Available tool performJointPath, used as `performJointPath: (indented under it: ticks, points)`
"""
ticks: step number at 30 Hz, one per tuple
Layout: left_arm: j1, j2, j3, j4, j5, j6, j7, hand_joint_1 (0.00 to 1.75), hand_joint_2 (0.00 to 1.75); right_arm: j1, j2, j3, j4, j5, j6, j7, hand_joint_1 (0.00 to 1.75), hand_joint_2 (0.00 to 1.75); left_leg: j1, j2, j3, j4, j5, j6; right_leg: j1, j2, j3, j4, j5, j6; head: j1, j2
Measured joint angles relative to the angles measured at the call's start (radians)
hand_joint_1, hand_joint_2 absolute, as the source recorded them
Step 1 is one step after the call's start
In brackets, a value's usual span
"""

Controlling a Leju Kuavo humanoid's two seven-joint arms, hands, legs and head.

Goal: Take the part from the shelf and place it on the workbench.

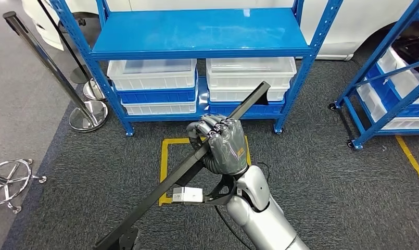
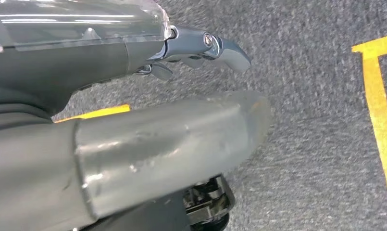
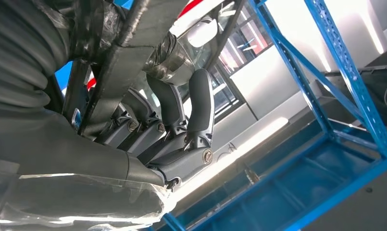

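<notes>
The right robot hand (image 1: 224, 146) grasps a long black metal bar (image 1: 189, 165) near its middle, fingers (image 3: 200, 103) wrapped around it; the bar is tilted, its upper end toward the blue metal shelf (image 1: 199, 32) with white plastic bins (image 1: 152, 74), above the grey carpet floor (image 1: 327, 172); the left robot hand (image 2: 133, 110) hangs over the carpet, and I cannot tell if it is clenched.

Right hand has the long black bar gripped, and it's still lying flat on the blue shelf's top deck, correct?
Not quite. The right hand does grip the long black bar, but the bar is not lying on the blue shelf. The head view shows it held off the shelf, slanting in front of it over the grey carpet.
</notes>
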Motion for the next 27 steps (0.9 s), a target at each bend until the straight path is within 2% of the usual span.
performJointPath:
  ticks: [1,3,4,5,6,7,8,9,10,11,12,14,15,16,18,19,20,21,22,23,24,25,26,27]
  points:
    - [0.003,0.0,0.001,0.0,-0.001,0.0,0.001,0.0,0.0,0.001,-0.001,0.001,0.001,0.0,0.0,0.0,1.75,1.75,0.001,-0.001,-0.011,0.032,-0.043,-0.004,-0.002,-0.002,-0.013,-0.001,0.013,-0.008,0.0,0.0]
    - [0.003,0.0,0.001,0.0,-0.007,-0.001,0.004,0.0,0.0,0.001,-0.001,0.003,0.002,0.002,0.0,0.0,1.75,1.75,0.004,-0.001,-0.036,0.151,-0.148,-0.01,-0.001,-0.005,-0.044,0.003,0.038,-0.018,-0.001,0.0]
    - [0.0,0.0,0.001,0.0,-0.01,-0.001,0.005,0.0,0.0,0.001,-0.001,0.005,0.002,0.003,0.0,0.0,1.75,1.75,0.005,-0.001,-0.044,0.216,-0.175,-0.012,0.0,-0.006,-0.062,0.006,0.05,-0.019,-0.001,0.0]
    - [-0.003,0.0,0.001,0.0,-0.013,-0.001,0.007,0.0,0.0,0.001,-0.001,0.007,0.002,0.004,0.0,0.0,1.75,1.75,0.004,-0.001,-0.043,0.264,-0.174,-0.013,0.001,-0.007,-0.08,0.009,0.062,-0.019,-0.001,0.0]
    - [-0.007,0.0,0.001,0.0,-0.016,-0.001,0.008,0.0,0.0,0.001,-0.001,0.009,0.002,0.006,0.0,0.001,1.75,1.75,0.004,-0.001,-0.03,0.285,-0.151,-0.012,0.002,-0.008,-0.098,0.013,0.074,-0.018,-0.001,0.0]
    - [-0.01,0.0,0.001,0.0,-0.018,-0.002,0.01,0.0,0.0,0.001,-0.001,0.011,0.002,0.007,0.0,0.002,1.75,1.75,0.004,-0.001,-0.001,0.272,-0.118,-0.011,0.002,-0.009,-0.117,0.017,0.085,-0.017,-0.001,0.0]
    - [-0.013,0.0,0.001,0.0,-0.019,-0.003,0.011,0.0,0.0,0.001,-0.001,0.013,0.001,0.008,0.0,0.003,1.75,1.75,0.004,-0.002,0.046,0.226,-0.096,-0.007,0.002,-0.008,-0.133,0.022,0.097,-0.014,-0.001,0.0]
    - [-0.018,0.0,0.001,0.0,-0.021,-0.004,0.011,0.0,0.0,0.001,0.0,0.015,0.001,0.01,0.0,0.005,1.75,1.75,0.002,-0.002,0.107,0.151,-0.098,-0.003,0.003,-0.007,-0.146,0.026,0.107,-0.011,-0.001,0.0]
    - [-0.023,0.0,0.001,0.0,-0.022,-0.004,0.012,0.0,0.0,0.001,0.0,0.017,0.0,0.014,0.0,0.008,1.75,1.75,0.001,-0.003,0.164,0.071,-0.117,0.001,0.004,-0.007,-0.155,0.029,0.117,-0.006,-0.001,0.0]
    - [-0.028,0.0,0.0,0.0,-0.022,-0.005,0.012,0.0,0.0,0.0,0.0,0.019,0.0,0.018,0.0,0.01,1.75,1.75,-0.002,-0.004,0.205,0.009,-0.139,0.005,0.004,-0.008,-0.161,0.029,0.128,-0.001,-0.001,0.0]
    - [-0.033,0.0,0.0,0.0,-0.023,-0.006,0.012,0.0,0.0,0.0,0.001,0.021,-0.001,0.022,0.0,0.011,1.75,1.75,-0.005,-0.004,0.226,-0.03,-0.153,0.008,0.004,-0.009,-0.165,0.027,0.14,0.005,-0.001,0.0]
    - [-0.037,-0.001,0.0,0.0,-0.024,-0.007,0.014,0.0,0.0,-0.001,0.002,0.024,0.0,0.028,0.0,0.014,1.75,1.75,-0.003,-0.002,0.214,-0.047,-0.137,0.018,0.004,-0.008,-0.173,0.02,0.157,0.016,-0.001,0.0]
    - [-0.038,-0.001,0.0,0.0,-0.024,-0.008,0.015,0.0,0.0,-0.001,0.002,0.026,0.0,0.029,0.0,0.015,1.75,1.75,-0.001,0.0,0.203,-0.051,-0.122,0.026,0.004,-0.006,-0.181,0.03,0.138,0.021,-0.001,0.0]
    - [-0.039,-0.002,0.0,0.0,-0.024,-0.008,0.015,0.0,0.0,0.0,0.002,0.027,0.0,0.029,0.0,0.016,1.75,1.75,0.001,0.003,0.188,-0.055,-0.106,0.033,0.005,-0.003,-0.192,0.057,0.099,0.025,0.0,0.0]
    - [-0.041,-0.003,-0.001,0.0,-0.025,-0.008,0.015,0.0,0.0,0.0,0.002,0.027,0.001,0.03,0.0,0.017,1.75,1.75,0.0,0.005,0.153,-0.053,-0.077,0.044,0.003,-0.001,-0.218,0.168,-0.013,0.03,0.0,0.0]
    - [-0.041,-0.003,-0.001,0.0,-0.025,-0.008,0.015,0.0,0.0,0.0,0.002,0.027,0.001,0.028,0.0,0.017,1.75,1.75,-0.002,0.005,0.133,-0.05,-0.064,0.045,0.003,-0.001,-0.227,0.232,-0.045,0.032,0.0,0.0]
    - [-0.041,-0.003,-0.001,0.0,-0.025,-0.009,0.015,0.0,0.0,0.0,0.002,0.027,0.003,0.024,0.0,0.017,1.75,1.75,-0.003,0.006,0.113,-0.046,-0.05,0.044,0.002,-0.001,-0.23,0.285,-0.049,0.032,0.0,0.0]
    - [-0.041,-0.003,-0.001,0.0,-0.027,-0.009,0.014,0.0,0.0,0.0,0.002,0.028,0.004,0.018,0.0,0.017,1.75,1.75,-0.004,0.006,0.092,-0.042,-0.038,0.043,0.002,-0.001,-0.222,0.314,-0.028,0.032,0.0,0.0]
    - [-0.041,-0.003,-0.001,0.0,-0.029,-0.009,0.013,0.0,0.0,0.0,0.002,0.029,0.006,0.011,0.0,0.017,1.75,1.75,-0.005,0.007,0.072,-0.036,-0.026,0.042,0.002,0.0,-0.199,0.312,0.006,0.03,0.0,0.0]
    - [-0.042,-0.003,-0.002,0.0,-0.031,-0.008,0.012,0.0,0.0,-0.001,0.003,0.031,0.008,0.005,0.0,0.017,1.75,1.75,-0.006,0.006,0.053,-0.03,-0.015,0.039,0.003,0.0,-0.157,0.278,0.032,0.026,0.0,0.0]
    - [-0.042,-0.003,-0.002,0.0,-0.033,-0.007,0.01,0.0,0.0,-0.002,0.004,0.033,0.01,0.002,0.0,0.017,1.75,1.75,-0.008,0.005,0.038,-0.024,-0.005,0.036,0.005,0.0,-0.097,0.211,0.032,0.021,0.0,0.0]
    - [-0.042,-0.003,-0.002,0.0,-0.035,-0.006,0.009,0.0,0.0,-0.003,0.008,0.036,0.011,-0.001,0.0,0.017,1.75,1.75,-0.01,0.004,0.027,-0.019,0.005,0.031,0.007,0.001,-0.033,0.127,0.01,0.015,0.0,0.0]
    - [-0.043,-0.002,-0.003,0.0,-0.036,-0.004,0.008,0.0,0.0,-0.005,0.012,0.039,0.013,-0.002,0.0,0.016,1.75,1.75,-0.01,0.004,0.02,-0.016,0.015,0.027,0.01,0.001,0.015,0.058,-0.017,0.011,0.0,0.0]
    - [-0.042,-0.002,-0.004,0.0,-0.037,-0.003,0.009,0.0,0.0,-0.006,0.017,0.042,0.015,-0.004,0.0,0.015,1.75,1.75,-0.01,0.004,0.016,-0.017,0.026,0.021,0.014,0.002,0.044,0.009,-0.037,0.007,-0.001,0.0]
